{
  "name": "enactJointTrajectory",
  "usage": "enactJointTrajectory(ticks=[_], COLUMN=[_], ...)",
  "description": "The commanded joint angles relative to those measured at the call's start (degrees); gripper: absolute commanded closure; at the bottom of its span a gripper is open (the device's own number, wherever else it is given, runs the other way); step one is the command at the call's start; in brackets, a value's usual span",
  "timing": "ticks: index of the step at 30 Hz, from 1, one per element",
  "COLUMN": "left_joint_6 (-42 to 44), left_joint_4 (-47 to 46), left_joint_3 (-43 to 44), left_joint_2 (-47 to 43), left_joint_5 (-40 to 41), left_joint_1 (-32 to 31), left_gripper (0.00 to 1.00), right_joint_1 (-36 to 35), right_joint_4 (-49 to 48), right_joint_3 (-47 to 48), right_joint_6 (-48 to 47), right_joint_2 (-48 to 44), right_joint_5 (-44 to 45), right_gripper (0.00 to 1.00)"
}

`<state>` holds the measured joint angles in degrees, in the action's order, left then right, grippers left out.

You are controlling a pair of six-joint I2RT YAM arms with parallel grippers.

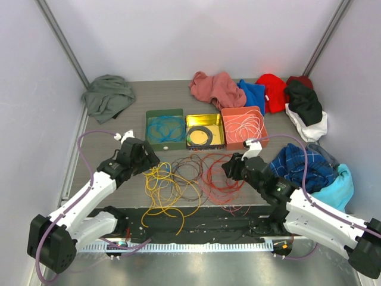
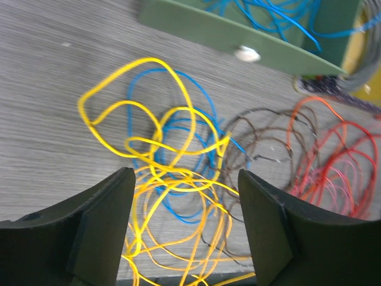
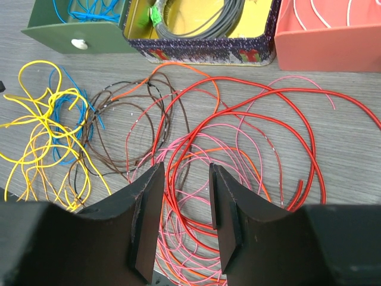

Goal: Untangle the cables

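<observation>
One yellow cable (image 2: 146,59) should be taken where uncrossed; left gripper (image 2: 186,226) is opened wide, right gripper (image 3: 186,220) narrower, both empty.

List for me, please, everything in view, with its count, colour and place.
Loose cables: many; yellow, blue, brown, orange, red, pink; tangled, centre front.
Green box: one; far centre, holding blue cable.
Yellow tin: one; beside it, holding a dark coil.
Salmon box: one; rightmost, holding white cable.
Grey-green garment: one; far left.
Clothes pile: several; mixed colours; far right.
Left gripper: jaws open, above the loose cables.
Right gripper: jaws open, above the loose cables.
</observation>
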<state>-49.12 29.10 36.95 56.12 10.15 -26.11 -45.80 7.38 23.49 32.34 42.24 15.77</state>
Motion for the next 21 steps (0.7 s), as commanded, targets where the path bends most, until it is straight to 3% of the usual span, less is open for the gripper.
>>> enactJointTrajectory(ticks=[1, 12, 21], left_joint_6=[0.8, 2.3, -2.6], left_joint_4=[-6.1, -9.9, -17.8], left_joint_3=[-0.6, 5.2, 2.1], left_joint_2=[-1.8, 11.3, 20.1], left_joint_5=[-6.6, -2.3, 1.2], left_joint_1=[-0.8, -4.1, -4.0], left_gripper=[0.31, 0.40, 0.43], right_joint_1=[-0.3, -0.3, -0.3], right_joint_4=[-2.5, -3.8, -1.3], right_joint_3=[-0.9, 0.3, -0.3], right_joint_6=[1.1, 1.4, 0.8], right_joint_2=[-0.1, 2.3, -0.4], right_joint_5=[0.4, -0.9, 0.3], right_gripper=[0.56, 0.57, 0.57])
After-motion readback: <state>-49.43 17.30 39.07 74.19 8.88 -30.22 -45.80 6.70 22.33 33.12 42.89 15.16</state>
